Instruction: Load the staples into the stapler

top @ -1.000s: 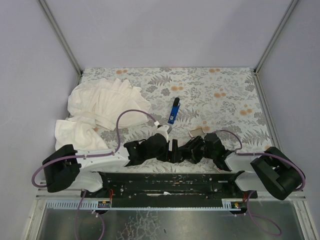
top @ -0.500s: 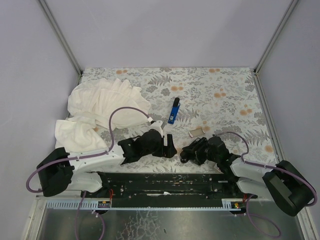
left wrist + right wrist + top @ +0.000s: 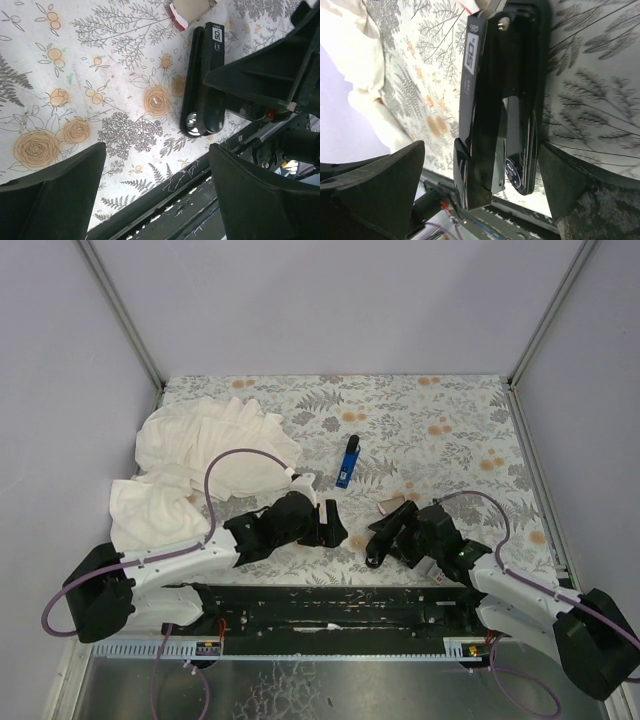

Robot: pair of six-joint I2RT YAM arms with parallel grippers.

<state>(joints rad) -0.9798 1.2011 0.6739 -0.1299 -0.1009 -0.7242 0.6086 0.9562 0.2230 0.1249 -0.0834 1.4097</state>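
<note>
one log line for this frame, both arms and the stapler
left gripper: open, beside stapler | right gripper: open, astride stapler | stapler: flat on table | staple box: by stapler's far end

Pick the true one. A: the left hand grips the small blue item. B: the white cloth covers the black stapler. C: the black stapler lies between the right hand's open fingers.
C: the right wrist view shows the black stapler lying between the spread fingers of the right hand.
</note>
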